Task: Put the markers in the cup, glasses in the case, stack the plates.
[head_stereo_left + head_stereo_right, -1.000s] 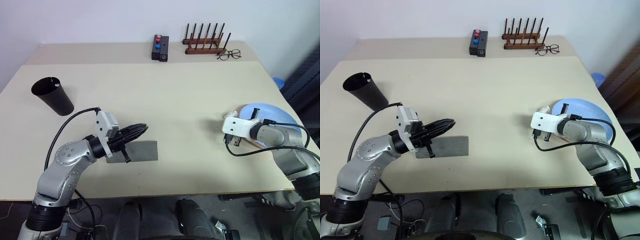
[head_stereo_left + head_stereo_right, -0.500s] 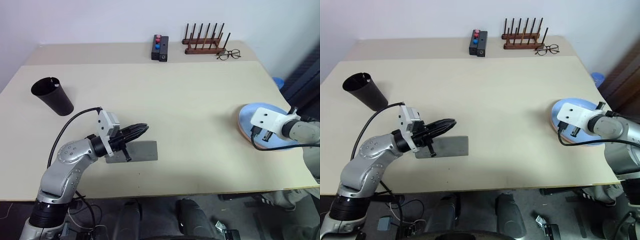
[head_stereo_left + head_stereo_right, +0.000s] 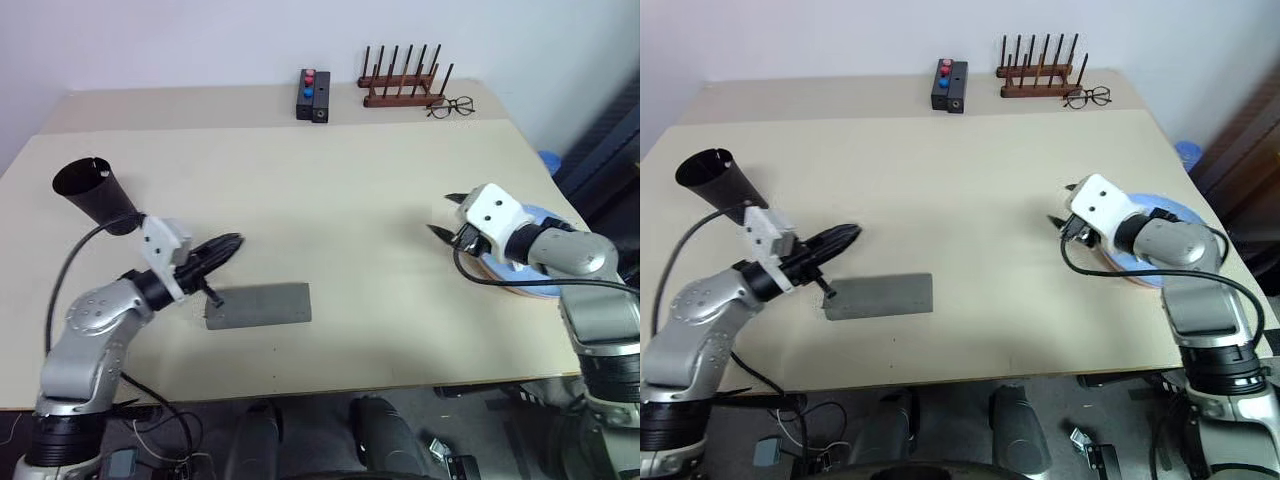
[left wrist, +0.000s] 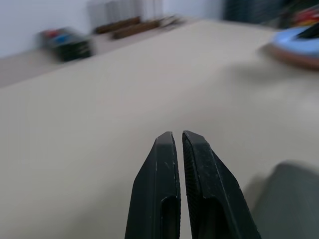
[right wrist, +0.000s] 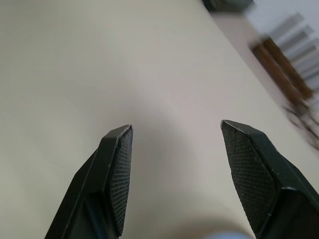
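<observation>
At the frame's top, a wooden rack [image 3: 402,85], spectacles [image 3: 447,106] and button box [image 3: 311,95] are seen; the left end effector [image 3: 232,242] is clenched empty, the right end effector [image 3: 446,215] released.

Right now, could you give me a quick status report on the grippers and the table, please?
Left gripper shut, empty, above the closed grey case. Right gripper open, empty, beside the stacked plates. Black cup upright at far left. Nothing in the way.

Silver-grey arms, white wrist blocks, black cables, seemingly textured black claw pads [image 5: 119,172].
</observation>
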